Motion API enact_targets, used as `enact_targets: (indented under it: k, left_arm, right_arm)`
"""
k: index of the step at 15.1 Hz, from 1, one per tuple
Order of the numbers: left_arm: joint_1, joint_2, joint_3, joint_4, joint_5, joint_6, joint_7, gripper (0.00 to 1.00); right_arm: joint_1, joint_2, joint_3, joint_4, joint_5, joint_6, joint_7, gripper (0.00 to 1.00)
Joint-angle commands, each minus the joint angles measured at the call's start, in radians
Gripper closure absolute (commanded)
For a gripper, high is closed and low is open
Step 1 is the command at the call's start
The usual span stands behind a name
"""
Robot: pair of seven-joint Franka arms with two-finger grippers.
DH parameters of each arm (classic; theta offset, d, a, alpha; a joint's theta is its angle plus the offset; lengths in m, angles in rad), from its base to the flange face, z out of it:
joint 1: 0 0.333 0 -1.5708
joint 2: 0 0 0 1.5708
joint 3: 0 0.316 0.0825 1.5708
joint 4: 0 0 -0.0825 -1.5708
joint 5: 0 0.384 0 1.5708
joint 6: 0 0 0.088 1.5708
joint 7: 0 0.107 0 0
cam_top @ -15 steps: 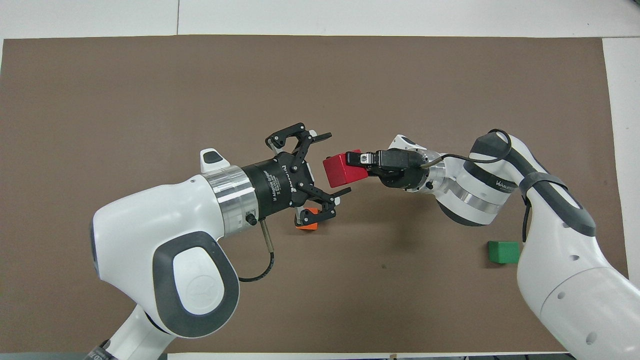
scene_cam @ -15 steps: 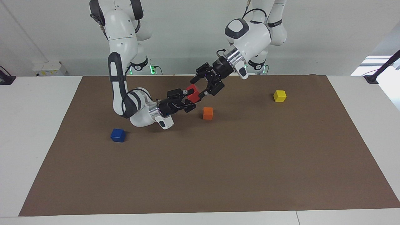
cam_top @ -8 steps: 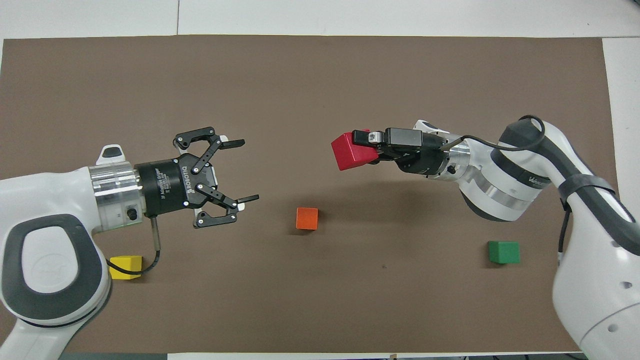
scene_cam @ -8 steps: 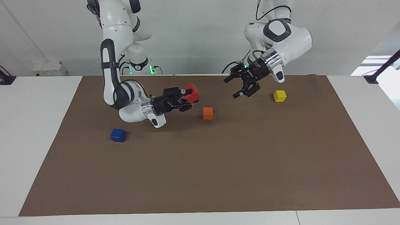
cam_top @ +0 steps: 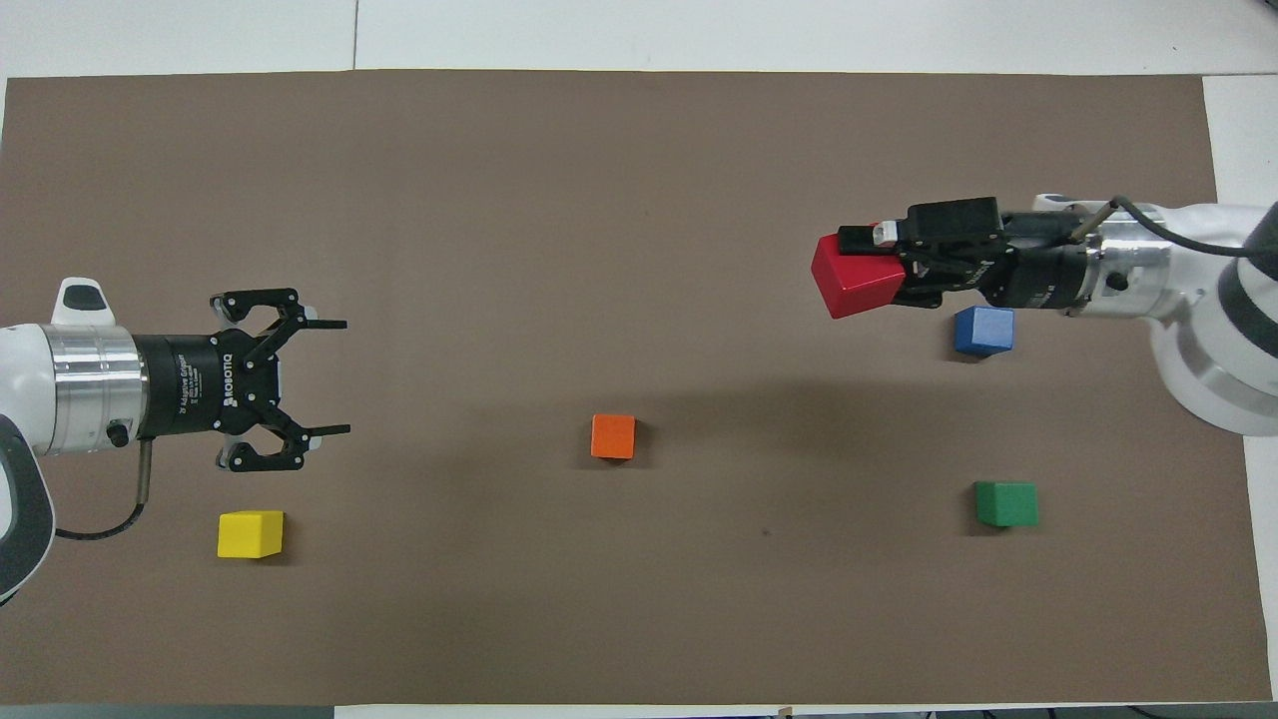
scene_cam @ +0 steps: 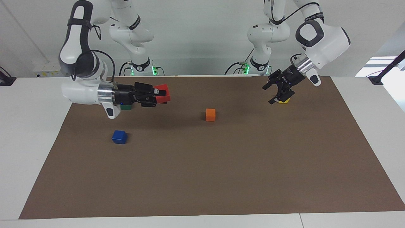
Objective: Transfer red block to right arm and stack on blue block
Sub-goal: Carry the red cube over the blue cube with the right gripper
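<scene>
A: Start nearest the robots. What sits there?

B: The yellow block point(cam_top: 251, 533) toward the left arm's end of the table point(scene_cam: 221, 177), and the green block point(cam_top: 1005, 502) toward the right arm's end. Both rest on the brown mat point(cam_top: 639, 200).

A: And the left gripper point(cam_top: 327, 377)?

B: It hangs in the air over the mat beside the yellow block, its jaws spread wide with nothing between them.

A: Next out?

B: The orange block point(cam_top: 613, 436), alone near the middle of the mat.

A: Where is the red block point(cam_top: 857, 278)?

B: Up off the table, clamped in the jaws of the right gripper point(cam_top: 879, 268), which are closed tight on it. The right arm point(scene_cam: 80, 60) reaches in level from its own end, and the block is held tilted.

A: And the blue block point(cam_top: 983, 331)?

B: On the mat, farther from the robots than the green block, with nothing on top. In the overhead view it shows just beneath the right gripper's body; the facing view shows the gripper well above it and apart.
</scene>
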Motion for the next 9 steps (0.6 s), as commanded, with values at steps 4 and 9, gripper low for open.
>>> enact_targets:
  k: [4, 9]
  left_arm:
    - [0.031, -0.013, -0.008, 0.000, 0.330, -0.010, 0.425, 0.00]
    - [0.111, -0.013, -0.008, -0.001, 0.391, -0.008, 0.790, 0.00]
  right_arm:
    - [-0.027, -0.042, 0.011, 0.242, -0.621, 0.063, 0.313, 1.00]
    - [-0.015, -0.029, 0.022, 0.308, -1.077, 0.135, 0.306, 1.00]
